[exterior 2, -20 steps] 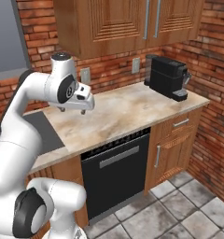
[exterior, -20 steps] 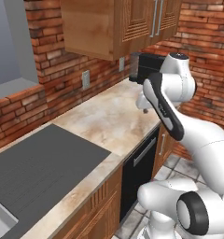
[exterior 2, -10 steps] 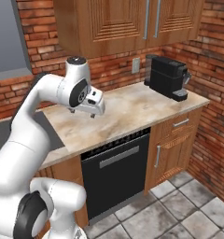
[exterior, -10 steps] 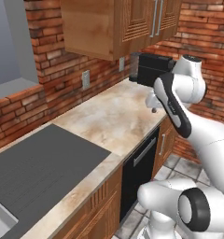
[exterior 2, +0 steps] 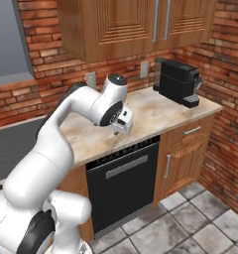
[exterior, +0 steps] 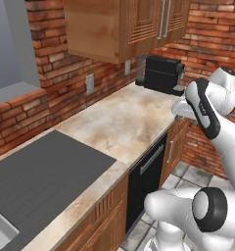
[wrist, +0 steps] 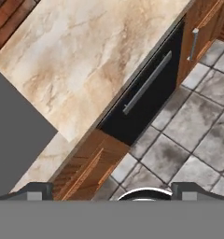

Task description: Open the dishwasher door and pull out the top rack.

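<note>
The dishwasher door [exterior 2: 123, 191] is a glossy black panel under the counter's front edge, shut, with a horizontal silver bar handle [exterior 2: 126, 166] near its top. It also shows edge-on in the left base view, the dishwasher door [exterior: 146, 179] and, seen from above, in the hand view, the dishwasher door [wrist: 151, 100] with its handle [wrist: 147, 83]. My gripper [exterior 2: 118, 130] hangs open and empty over the counter's front edge, above the door's left part and apart from it; gripper [exterior: 178, 115], gripper [wrist: 112, 189]. The top rack is hidden behind the shut door.
A black coffee machine [exterior 2: 179, 82] stands at the counter's right end. Brown wooden cabinet doors [exterior 2: 183, 158] with a vertical handle flank the dishwasher on the right. A dark sink drainboard lies to the left. Wall cabinets [exterior 2: 121, 25] hang overhead. Grey tiled floor [exterior 2: 190, 223] lies in front.
The arm has swung rightward along the counter and out toward its front edge, bringing the gripper above the dishwasher. The jaws stayed open. The door has not moved.
</note>
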